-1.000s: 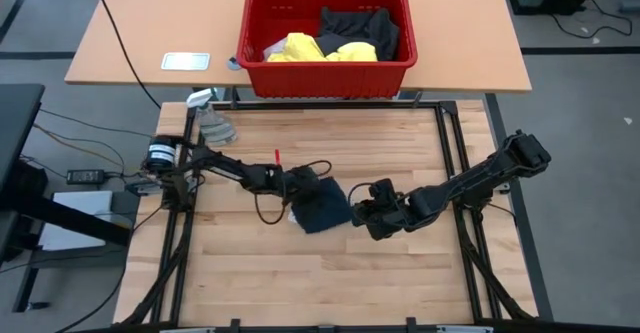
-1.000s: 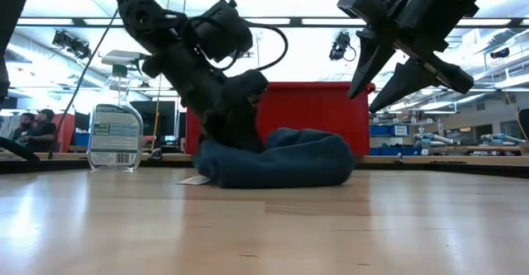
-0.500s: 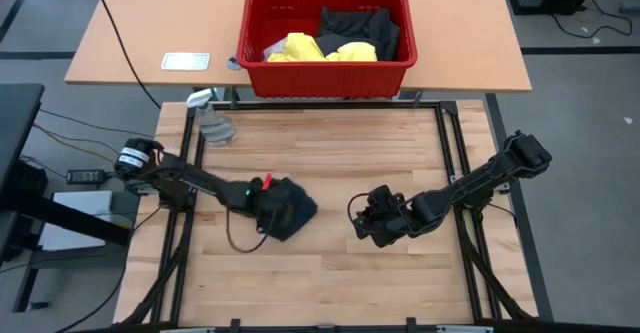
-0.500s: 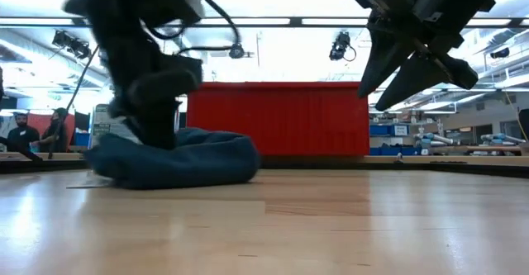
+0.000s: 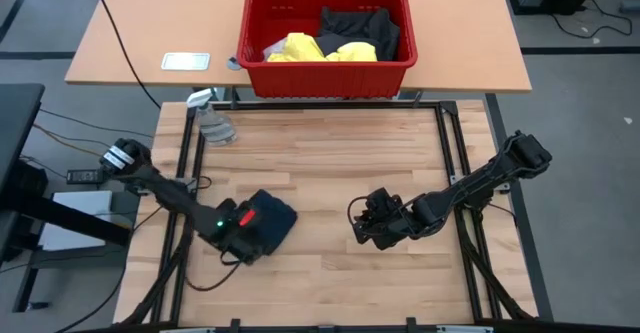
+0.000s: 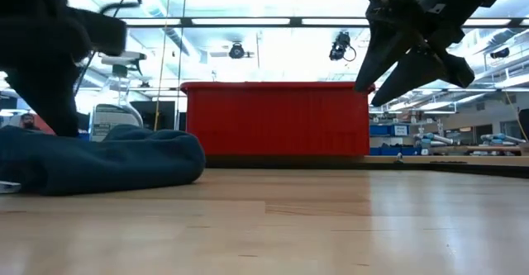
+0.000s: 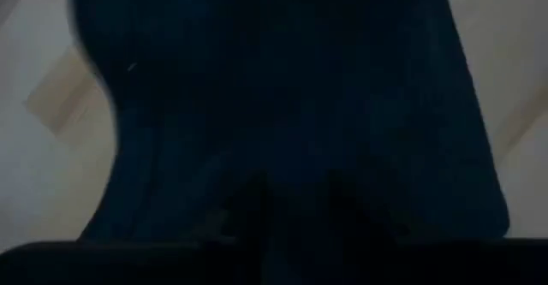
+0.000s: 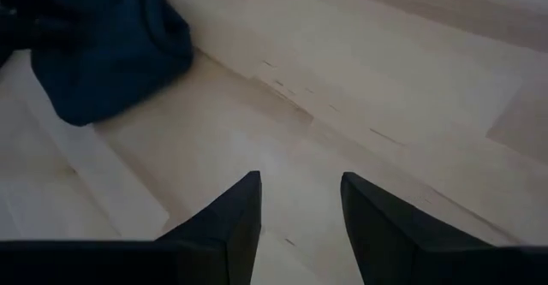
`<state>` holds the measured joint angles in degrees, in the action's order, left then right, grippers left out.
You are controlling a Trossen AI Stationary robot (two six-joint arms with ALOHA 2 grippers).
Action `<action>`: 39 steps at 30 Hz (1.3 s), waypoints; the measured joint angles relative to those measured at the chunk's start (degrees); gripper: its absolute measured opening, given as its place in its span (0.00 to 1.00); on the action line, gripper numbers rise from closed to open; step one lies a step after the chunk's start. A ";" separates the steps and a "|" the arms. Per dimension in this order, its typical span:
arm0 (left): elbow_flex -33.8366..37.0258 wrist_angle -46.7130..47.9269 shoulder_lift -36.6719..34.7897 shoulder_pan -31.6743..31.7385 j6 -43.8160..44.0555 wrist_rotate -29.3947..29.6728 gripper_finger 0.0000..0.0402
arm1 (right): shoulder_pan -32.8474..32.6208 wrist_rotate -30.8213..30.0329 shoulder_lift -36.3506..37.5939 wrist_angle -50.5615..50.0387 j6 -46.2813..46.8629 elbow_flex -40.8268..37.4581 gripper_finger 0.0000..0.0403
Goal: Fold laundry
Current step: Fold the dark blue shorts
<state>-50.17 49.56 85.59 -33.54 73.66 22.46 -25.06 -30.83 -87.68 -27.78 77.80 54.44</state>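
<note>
While I watch the overhead feed, the left gripper has dragged the small navy piece from the middle of the counter down to its near-left part, and the cloth has kept its compact, folded shape as it went. I read that as repositioning, not folding: the piece is already folded into a neat, thick packet, and is being set aside. My left wrist feed is filled with dark cloth right at the fingers, and the jaws look clamped on it. The right gripper hangs above bare wood near the centre, well apart from the cloth, jaws apart and holding nothing; it has scarcely moved.

As for how the cloth lies, the packet is roughly as wide as it is long from above, so I cannot give a sure long axis; at counter level it spreads low and sideways. The red basket on the far table holds a yellow shirt and a dark garment, not yet touched.
</note>
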 joint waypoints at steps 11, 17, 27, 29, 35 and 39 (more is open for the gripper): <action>0.04 -0.09 -10.08 -2.78 -4.39 11.40 0.30 | 2.86 -0.98 0.00 4.03 -0.01 0.02 0.42; 0.00 -10.70 -9.38 1.91 -28.13 8.70 0.30 | 4.79 -1.10 0.00 8.09 -3.13 0.02 0.42; 19.71 -40.57 -15.22 9.32 -34.75 -4.89 0.28 | 4.84 -0.83 0.00 13.19 -3.91 0.02 0.39; 23.63 -47.31 -16.16 9.13 -37.32 -7.71 0.28 | 4.57 -0.32 0.00 13.18 -3.89 0.02 0.37; 31.87 -49.23 -16.34 7.53 -34.81 -12.98 0.28 | 4.40 0.47 0.00 13.14 -2.70 0.02 0.31; 34.10 -49.49 -17.58 4.70 -23.33 -14.16 0.28 | 4.42 0.46 0.00 13.45 -1.55 0.02 0.27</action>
<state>-16.08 0.08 68.01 -28.84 50.33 8.29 -20.64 -30.37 -87.68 -14.33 76.25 54.46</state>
